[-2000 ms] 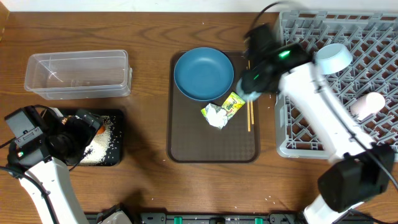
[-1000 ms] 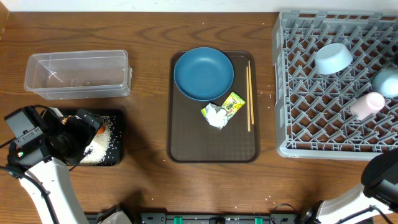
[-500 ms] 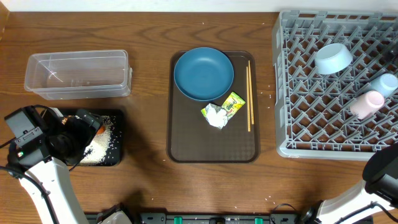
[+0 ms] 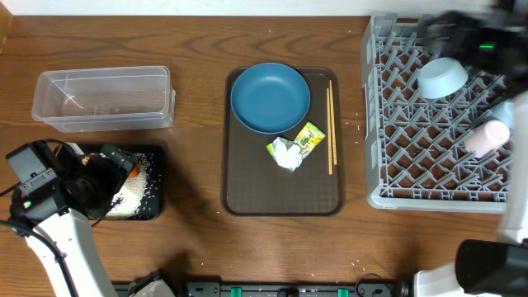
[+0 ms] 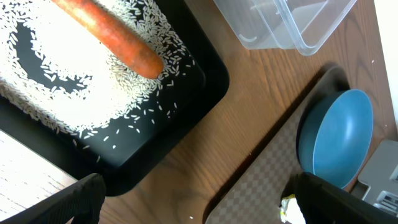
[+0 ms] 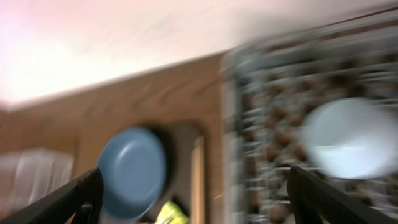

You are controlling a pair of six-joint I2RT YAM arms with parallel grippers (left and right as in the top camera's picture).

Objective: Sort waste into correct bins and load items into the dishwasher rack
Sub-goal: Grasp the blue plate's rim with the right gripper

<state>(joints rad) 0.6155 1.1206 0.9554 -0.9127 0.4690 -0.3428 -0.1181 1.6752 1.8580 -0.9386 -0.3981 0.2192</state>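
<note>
Grey rack (image 4: 388, 165), right: my right gripper (image 6: 196, 186), jaws wide and empty, shows blurred over its far edge. I judge such haste could knock the bowl (image 4: 442, 77) loose. My left gripper (image 5: 196, 191), wide and empty, hangs over carrot (image 5: 112, 37) and rice (image 5: 68, 93) in the black tray (image 5: 205, 81). Blue bowl, chopsticks (image 4: 331, 132), paper (image 4: 286, 154) and wrapper (image 4: 310, 135) lie centre on the brown tray (image 4: 247, 190). Wood table (image 4: 198, 41); pale wall beyond.

Clear glossy plastic tub (image 4: 103, 99), matt black tray (image 5: 208, 74), grained wooden table (image 4: 198, 247).
</note>
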